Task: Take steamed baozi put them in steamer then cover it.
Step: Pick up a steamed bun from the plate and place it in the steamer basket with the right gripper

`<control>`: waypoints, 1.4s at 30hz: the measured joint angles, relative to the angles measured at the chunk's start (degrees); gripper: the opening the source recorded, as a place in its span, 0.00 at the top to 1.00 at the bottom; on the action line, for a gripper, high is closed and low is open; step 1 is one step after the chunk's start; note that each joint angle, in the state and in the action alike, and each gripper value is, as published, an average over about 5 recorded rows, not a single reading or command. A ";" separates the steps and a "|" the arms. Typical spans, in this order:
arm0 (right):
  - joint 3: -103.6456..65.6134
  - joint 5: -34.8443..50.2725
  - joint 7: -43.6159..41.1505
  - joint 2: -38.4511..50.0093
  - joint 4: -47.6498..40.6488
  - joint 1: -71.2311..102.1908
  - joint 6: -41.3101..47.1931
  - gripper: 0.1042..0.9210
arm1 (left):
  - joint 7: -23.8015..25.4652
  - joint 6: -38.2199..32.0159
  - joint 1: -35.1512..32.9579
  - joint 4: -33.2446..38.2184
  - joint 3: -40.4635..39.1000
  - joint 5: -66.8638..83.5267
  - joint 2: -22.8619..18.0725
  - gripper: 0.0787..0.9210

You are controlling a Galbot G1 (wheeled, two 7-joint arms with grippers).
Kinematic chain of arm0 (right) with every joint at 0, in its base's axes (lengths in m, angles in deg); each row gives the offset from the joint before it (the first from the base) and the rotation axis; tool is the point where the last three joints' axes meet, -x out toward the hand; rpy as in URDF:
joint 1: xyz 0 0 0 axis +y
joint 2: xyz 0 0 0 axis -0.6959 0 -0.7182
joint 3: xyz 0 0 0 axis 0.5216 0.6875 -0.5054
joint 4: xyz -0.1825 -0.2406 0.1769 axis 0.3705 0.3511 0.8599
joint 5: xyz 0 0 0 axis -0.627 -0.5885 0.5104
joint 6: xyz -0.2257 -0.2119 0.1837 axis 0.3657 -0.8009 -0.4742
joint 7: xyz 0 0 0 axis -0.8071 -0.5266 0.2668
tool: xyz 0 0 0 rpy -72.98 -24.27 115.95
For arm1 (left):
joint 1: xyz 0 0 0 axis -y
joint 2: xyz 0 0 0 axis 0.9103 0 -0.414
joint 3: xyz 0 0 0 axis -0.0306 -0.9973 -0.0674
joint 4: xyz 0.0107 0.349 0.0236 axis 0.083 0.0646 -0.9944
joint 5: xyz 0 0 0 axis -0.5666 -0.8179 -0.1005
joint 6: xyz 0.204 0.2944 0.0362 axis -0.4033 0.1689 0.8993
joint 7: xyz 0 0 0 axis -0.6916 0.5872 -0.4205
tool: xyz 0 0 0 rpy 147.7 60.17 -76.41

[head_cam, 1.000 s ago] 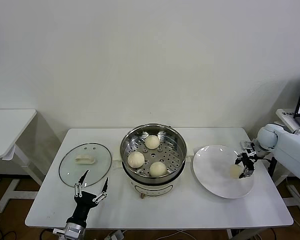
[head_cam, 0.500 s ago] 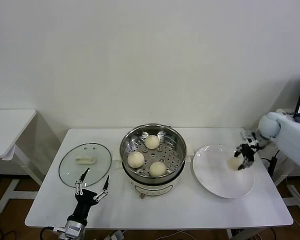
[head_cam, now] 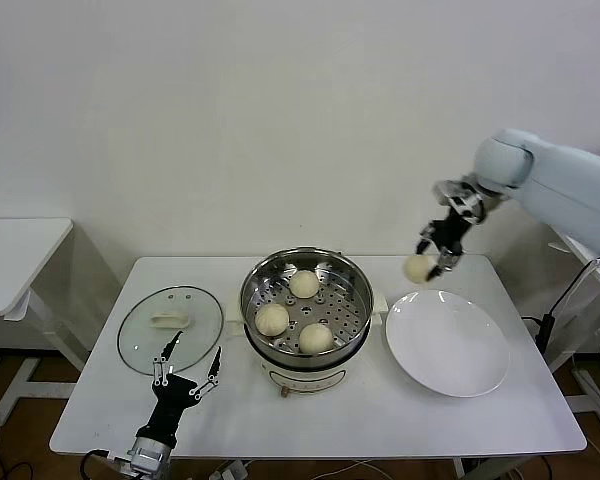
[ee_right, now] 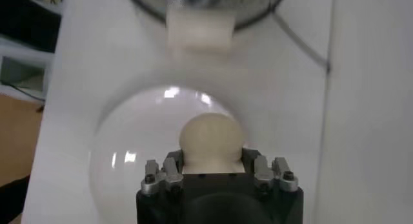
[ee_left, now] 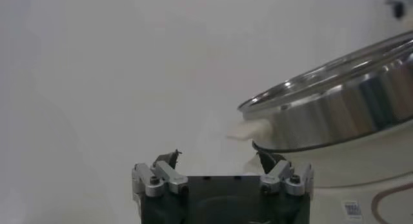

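Above plate (head_cam: 447,345), baozi (head_cam: 418,268) in right tool (head_cam: 430,258).

The right claw (head_cam: 432,263) has been raised from low over the far-right part of the white plate (head_cam: 447,345) to a position well above the plate's far edge, and has been carried toward the steamer (head_cam: 305,300). A steamed baozi (head_cam: 419,268), earlier resting on the plate between the claw's fingers, has been lifted off with it and is now clamped in the closed claw, clear of the plate. The plate below the claw has been left bare. The right arm is now seen stretched in from higher up.
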 measured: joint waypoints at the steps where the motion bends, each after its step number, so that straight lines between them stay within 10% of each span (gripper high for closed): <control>1: 0.77 1.07 0.16 -0.98 0.71 -0.88 0.42 0.37 | 0.00 -0.05 -0.03 0.00 -0.03 0.02 -0.02 0.12; 42: 11.11 2.85 9.54 -18.12 -0.22 4.03 4.82 0.30 | -0.19 -0.68 -0.33 0.13 0.80 0.87 0.07 0.12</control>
